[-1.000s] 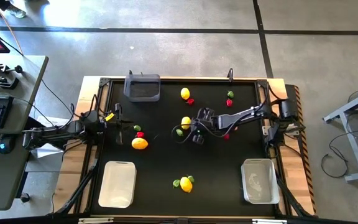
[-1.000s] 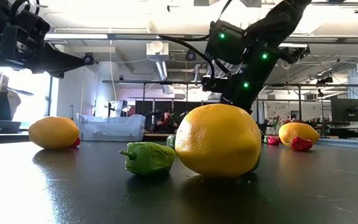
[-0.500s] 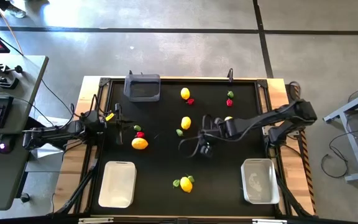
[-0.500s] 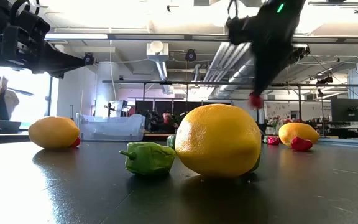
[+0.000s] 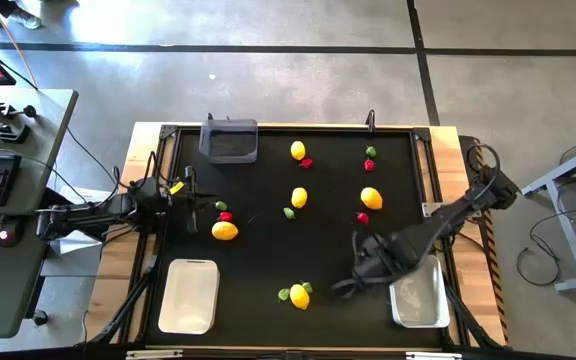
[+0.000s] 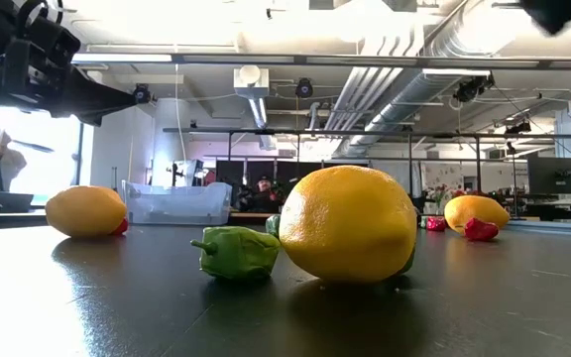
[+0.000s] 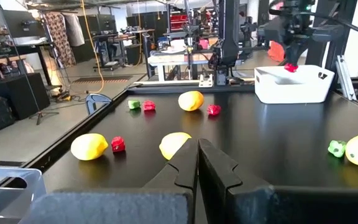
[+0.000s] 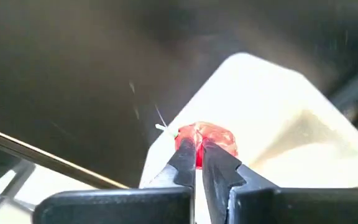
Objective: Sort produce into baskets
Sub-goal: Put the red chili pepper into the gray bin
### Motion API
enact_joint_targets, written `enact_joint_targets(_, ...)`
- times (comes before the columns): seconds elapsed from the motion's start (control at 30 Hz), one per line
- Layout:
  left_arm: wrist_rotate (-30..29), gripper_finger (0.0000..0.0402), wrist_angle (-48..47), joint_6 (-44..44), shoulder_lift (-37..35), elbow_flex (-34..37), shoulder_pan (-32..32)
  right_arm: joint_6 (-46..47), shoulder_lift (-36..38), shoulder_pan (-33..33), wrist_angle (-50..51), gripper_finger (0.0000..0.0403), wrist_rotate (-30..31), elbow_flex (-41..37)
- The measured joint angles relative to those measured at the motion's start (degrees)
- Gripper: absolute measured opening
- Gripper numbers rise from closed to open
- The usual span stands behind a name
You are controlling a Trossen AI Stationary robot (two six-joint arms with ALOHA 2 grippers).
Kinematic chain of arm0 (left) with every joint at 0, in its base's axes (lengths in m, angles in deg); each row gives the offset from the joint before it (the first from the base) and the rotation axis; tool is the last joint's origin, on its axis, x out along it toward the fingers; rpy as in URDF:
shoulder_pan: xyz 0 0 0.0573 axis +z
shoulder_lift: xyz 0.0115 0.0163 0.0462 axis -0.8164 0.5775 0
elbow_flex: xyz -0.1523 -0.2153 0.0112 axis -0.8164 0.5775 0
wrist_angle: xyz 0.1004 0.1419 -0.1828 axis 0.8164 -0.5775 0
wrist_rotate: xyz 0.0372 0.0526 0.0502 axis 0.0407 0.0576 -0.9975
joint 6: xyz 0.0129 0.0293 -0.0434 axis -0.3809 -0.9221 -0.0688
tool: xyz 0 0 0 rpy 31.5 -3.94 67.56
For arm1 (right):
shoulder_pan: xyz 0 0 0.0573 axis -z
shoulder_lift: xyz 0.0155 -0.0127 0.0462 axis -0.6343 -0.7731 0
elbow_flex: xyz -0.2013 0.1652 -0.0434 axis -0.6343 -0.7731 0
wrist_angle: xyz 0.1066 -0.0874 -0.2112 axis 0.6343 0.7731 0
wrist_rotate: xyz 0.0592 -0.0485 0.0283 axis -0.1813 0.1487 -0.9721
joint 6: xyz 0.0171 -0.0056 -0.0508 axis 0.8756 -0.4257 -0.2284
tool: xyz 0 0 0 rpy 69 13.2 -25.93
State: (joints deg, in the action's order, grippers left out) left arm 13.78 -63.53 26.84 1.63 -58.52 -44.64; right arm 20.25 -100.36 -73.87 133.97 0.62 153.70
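From above, the right gripper [image 5: 361,270] is seen low over the near right of the worktop [image 5: 268,250], just left of the white basket [image 5: 418,291] at the near right corner; the basket lies to its right, so a short sideways carry over the near rim is what the drop appears to call for. The left gripper [image 5: 190,190] is parked at the left edge, far from that basket, so the right arm is clearly the nearer one. Loose produce is scattered about: a lemon [image 5: 225,231] at mid left, another lemon [image 5: 299,296] near the front, and a dark grey basket [image 5: 229,139] at the far side. At table height, only the left gripper's fingers can be made out; only a big lemon [image 6: 350,225] with a green piece [image 6: 236,252] touching it is in front, and the dark grey basket [image 6: 176,202] is seen behind. Past the left wrist, the left fingers [image 7: 182,168] are pressed together on nothing, and across the worktop a red piece [image 7: 290,67] is hung just above the rim of the white basket [image 7: 294,84]. Past the right wrist, the right fingers [image 8: 185,163] are clamped on a red strawberry piece [image 8: 206,139] at their tips, with the white basket's corner [image 8: 260,106] directly beyond it.
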Motion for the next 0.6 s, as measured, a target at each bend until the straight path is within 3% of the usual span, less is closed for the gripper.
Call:
enact_joint_targets(0.23, -0.01, 0.0, -0.03, -0.56, 0.06, 0.0, 0.0, 4.79, 0.0, -4.74, 2.36, 0.0, -1.34, -6.47)
enact_joint_targets(0.6, -0.18, 0.0, 4.93, -0.71, 0.06, 0.0, 0.0, 0.67, -0.04, -3.37, -8.83, 0.0, -5.81, -19.36)
